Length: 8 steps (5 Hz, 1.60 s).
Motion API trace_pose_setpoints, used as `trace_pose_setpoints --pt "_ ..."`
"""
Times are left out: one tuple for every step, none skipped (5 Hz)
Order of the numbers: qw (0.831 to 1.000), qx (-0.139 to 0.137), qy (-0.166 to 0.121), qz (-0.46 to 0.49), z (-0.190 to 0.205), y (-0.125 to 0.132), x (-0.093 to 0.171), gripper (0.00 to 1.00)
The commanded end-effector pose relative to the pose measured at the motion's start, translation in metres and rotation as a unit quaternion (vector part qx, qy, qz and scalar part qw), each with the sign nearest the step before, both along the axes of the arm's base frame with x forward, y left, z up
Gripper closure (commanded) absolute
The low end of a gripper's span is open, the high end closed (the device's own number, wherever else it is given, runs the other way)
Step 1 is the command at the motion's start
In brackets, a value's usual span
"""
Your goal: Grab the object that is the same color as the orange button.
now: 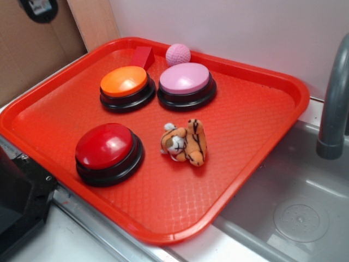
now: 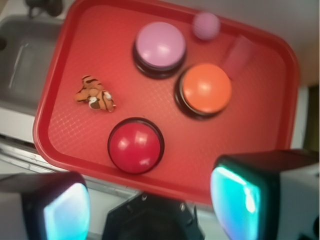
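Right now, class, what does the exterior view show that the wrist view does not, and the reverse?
Only the exterior view shows the whole sink drain.

Only the wrist view shows the gripper, open, with its fingers glowing teal.

Both show the red tray, the plush tiger, the orange button, the pink button, the red button, the pink ball and the red wedge.

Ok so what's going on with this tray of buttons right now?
Nothing is being handled yet. The robot's pincer hangs open above the near edge of the red tray, holding nothing. On the tray sit an orange button, a pink button and a red button, with a pink ball and a red block at the back. The small plush tiger, orange like the orange button, lies untouched beside the red button.
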<state>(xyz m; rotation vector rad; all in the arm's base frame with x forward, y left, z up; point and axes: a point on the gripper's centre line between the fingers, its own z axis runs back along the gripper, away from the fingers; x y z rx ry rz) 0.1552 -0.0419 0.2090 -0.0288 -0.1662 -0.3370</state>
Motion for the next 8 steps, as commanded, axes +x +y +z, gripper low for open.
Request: trace_pose_setpoints --pt "0.992 -0.048 -0.049 -0.108 -0.048 -0.036 0.025 0.00" --pt "0.989 -0.040 -0.050 -0.131 -0.082 -0.050 0.038 0.00" --pt "0.986 -0.034 -0.057 -0.153 -0.109 -0.062 0.048 0.00" --pt "0.982 -0.037 -0.051 -0.178 -0.133 -0.073 0.052 0.00" --pt "0.978 -0.035 -0.037 -0.200 -0.154 -0.079 0.053 0.00" --pt "0.977 -0.029 -0.029 -0.209 -0.172 -0.086 0.056 0.00" --pt "0.978 -0.031 -0.036 -0.205 -0.177 -0.085 0.059 0.46" --pt "0.982 -0.030 -0.037 -0.182 -0.174 -0.084 0.059 1.00"
